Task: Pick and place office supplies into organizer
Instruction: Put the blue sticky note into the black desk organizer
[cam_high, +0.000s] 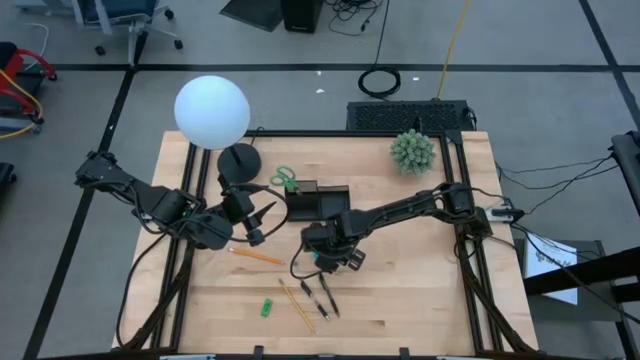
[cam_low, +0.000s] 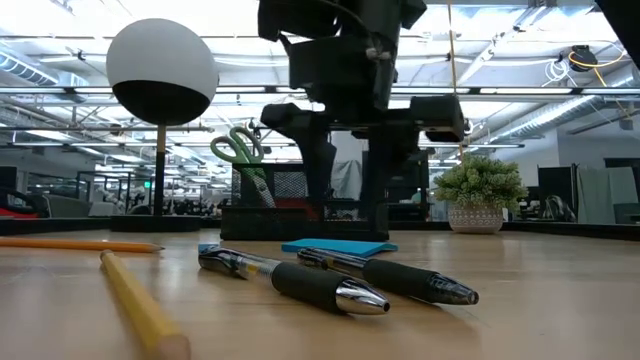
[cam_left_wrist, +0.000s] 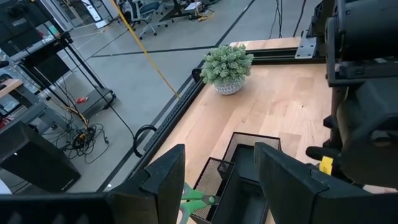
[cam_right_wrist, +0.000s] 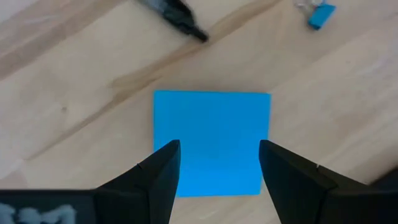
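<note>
Looking from the low camera, you see nearest a yellow pencil (cam_low: 140, 305) and two dark pens (cam_low: 335, 280) lying on the wooden table (cam_low: 560, 300). An orange pencil (cam_low: 80, 243) lies off to the side. Just behind the pens the blue sticky pad (cam_low: 338, 246) lies flat on the wood.

The right gripper (cam_right_wrist: 217, 171) hangs directly above this pad. Its fingers are about half open, one over each side of the pad, and they hold nothing. A small blue clip (cam_right_wrist: 320, 15) lies near, beside the pad.

Farther back stands the black organizer (cam_high: 318, 200). The green-handled scissors (cam_high: 285, 179) stand in its mesh compartment with the handles up. Whether the other compartments hold something, you cannot tell.

The left gripper (cam_left_wrist: 214, 177) hovers beside the organizer on the lamp side, fingers apart and empty.

Behind the organizer you find the lamp (cam_high: 212, 112) and the small plant (cam_high: 413, 151) near the far edge. A tiny green piece (cam_high: 267, 307) lies close to the near edge. The wood around the pad gives you free room.
</note>
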